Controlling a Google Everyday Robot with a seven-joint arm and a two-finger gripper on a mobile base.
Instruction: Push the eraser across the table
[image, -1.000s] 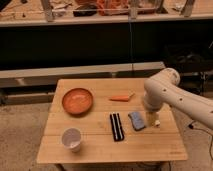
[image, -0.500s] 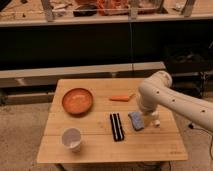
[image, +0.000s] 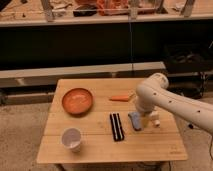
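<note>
My arm (image: 150, 92) has swung closer to the eraser (image: 116, 126) over the last second, its rounded elbow sliding in above the surface (image: 100, 152), while the eraser itself lies exactly where it lay before. My fingers (image: 143, 119) are now hovering above the surface beside the eraser, with only the blue-grey pad (image: 135, 120) between them and it. The arm's own bulk covers them, so I cannot tell whether they are spread or pressed together.

The eraser rests flat near the middle of the surface, its long side running away from the camera and its pale stripe facing up. Nothing touches it. The pad lies just beside it on my side, and the small white bottle (image: 155, 120) stands further out beyond the pad. On the eraser's other side, well apart, sits the orange bowl (image: 77, 101), with the white cup (image: 72, 139) nearer the front edge. An orange stick (image: 121, 98) lies past the eraser's far end.

By my reckoning the push has not begun: I am only closing in, and all the travel across the surface is left. The pad sits in my path, so I would have to get round it or carry it along before I meet the eraser's side.
</note>
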